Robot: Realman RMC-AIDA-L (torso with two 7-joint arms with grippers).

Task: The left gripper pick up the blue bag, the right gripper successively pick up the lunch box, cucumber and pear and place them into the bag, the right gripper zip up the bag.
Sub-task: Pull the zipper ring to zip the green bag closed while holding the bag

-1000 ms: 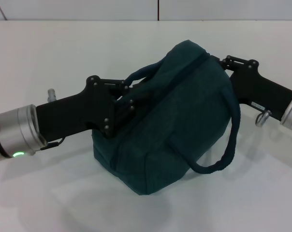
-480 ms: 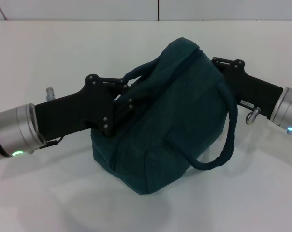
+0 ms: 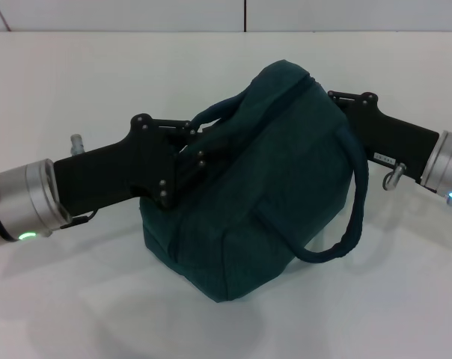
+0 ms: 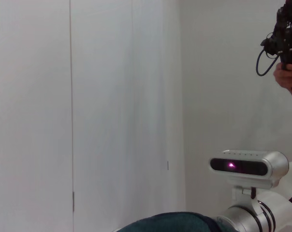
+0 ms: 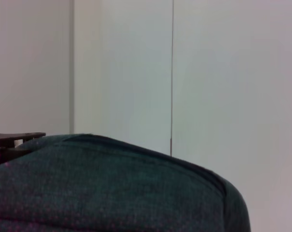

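Blue bag (image 3: 263, 187) sits bulging on the white table (image 3: 76, 82), its zip line running along the top. Left gripper (image 3: 198, 142) is pinched on the far handle. Right gripper (image 3: 340, 101) presses at the bag's upper far end; whether its claw is spread, I can't tell. The other handle (image 3: 353, 202) droops loose.
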